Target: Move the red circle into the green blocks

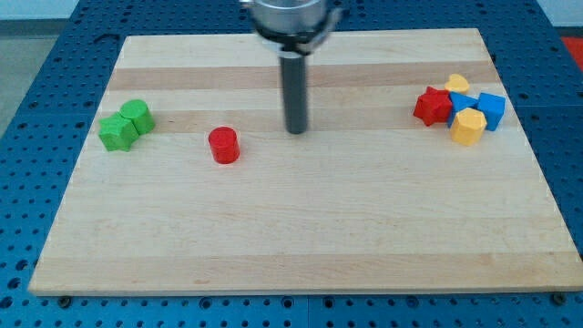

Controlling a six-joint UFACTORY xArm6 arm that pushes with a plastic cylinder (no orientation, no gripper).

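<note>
My tip [295, 131] stands right of the red circle [223, 145], apart from it, with the green blocks [126, 125] further left.

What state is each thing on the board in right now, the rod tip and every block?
my tip: on the board, right of the red circle, not touching it.
red circle: alone, apart from the green blocks.
green blocks: two, touching, at the view's left.
red star, blue blocks, yellow blocks: clustered at the view's right.
</note>
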